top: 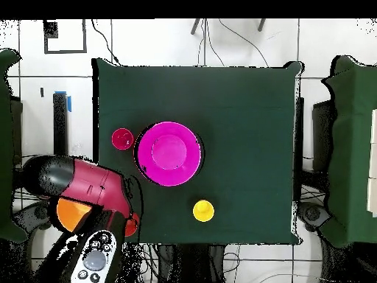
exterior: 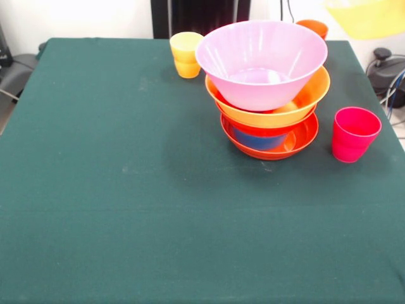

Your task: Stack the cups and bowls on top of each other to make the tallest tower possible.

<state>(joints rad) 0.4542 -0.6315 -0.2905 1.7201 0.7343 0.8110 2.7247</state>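
The tower (exterior: 269, 95) stands toward one side of the green cloth-covered table (exterior: 126, 190): a shallow red-orange plastic bowl (exterior: 297, 140) lowest, a small blue bowl (exterior: 256, 139) inside it, a wide orange bowl (exterior: 310, 95) above, and a large translucent pink bowl (exterior: 259, 60) on top, tilted. A large yellow plastic bowl (exterior: 370, 16) hangs at the front view's top corner, presumably carried by the closed gripper, which itself is hidden in that view. These glossy bowls look light, stiff and slippery — best pinched at the rim — and the small red-pink plastic cup (exterior: 354, 133) beside the tower and the yellow cup (exterior: 185, 54) behind it likewise.
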